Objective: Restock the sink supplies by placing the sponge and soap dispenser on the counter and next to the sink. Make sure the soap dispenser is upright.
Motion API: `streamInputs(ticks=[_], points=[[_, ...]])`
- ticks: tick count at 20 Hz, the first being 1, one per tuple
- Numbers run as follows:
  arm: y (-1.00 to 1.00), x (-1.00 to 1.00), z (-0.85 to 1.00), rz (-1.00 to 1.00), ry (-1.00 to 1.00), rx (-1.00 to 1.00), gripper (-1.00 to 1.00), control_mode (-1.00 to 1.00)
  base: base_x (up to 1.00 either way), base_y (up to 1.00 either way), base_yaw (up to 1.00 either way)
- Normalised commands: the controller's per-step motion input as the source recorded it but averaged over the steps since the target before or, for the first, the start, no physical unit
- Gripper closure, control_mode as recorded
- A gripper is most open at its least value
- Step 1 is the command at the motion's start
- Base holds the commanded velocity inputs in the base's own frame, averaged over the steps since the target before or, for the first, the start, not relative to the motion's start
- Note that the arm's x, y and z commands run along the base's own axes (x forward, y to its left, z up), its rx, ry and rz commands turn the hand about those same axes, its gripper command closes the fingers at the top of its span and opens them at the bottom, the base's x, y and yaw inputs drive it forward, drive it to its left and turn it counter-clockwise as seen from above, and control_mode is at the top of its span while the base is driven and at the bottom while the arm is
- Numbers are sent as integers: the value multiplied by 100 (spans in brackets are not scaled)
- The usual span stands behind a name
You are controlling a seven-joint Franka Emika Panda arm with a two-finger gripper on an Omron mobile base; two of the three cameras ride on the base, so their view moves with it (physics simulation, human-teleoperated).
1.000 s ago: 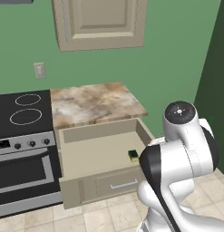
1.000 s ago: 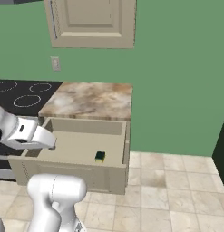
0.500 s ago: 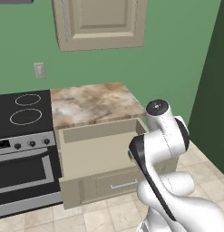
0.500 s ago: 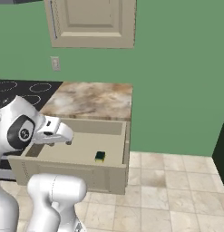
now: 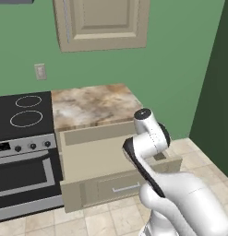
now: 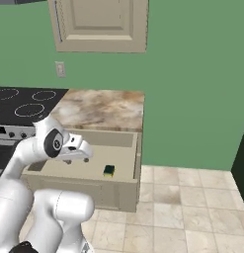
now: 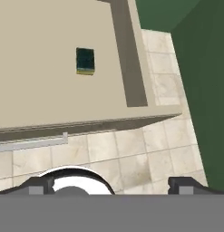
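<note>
You will find no readable text, label, brand, number or sign anywhere in these views.
</note>
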Motion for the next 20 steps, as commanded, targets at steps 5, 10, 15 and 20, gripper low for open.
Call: streamInputs(ticks=[5,10,15,20], points=[[-32,42,-54,0,2,16,-100,-100,0,0,0],[-44,25,-55,0,0,15,-100,-100,0,0,0],[-6,51,-42,0,0,4,-100,-100,0,0,0],[4,52,-36,-1,1,0,-100,-100,0,0,0]])
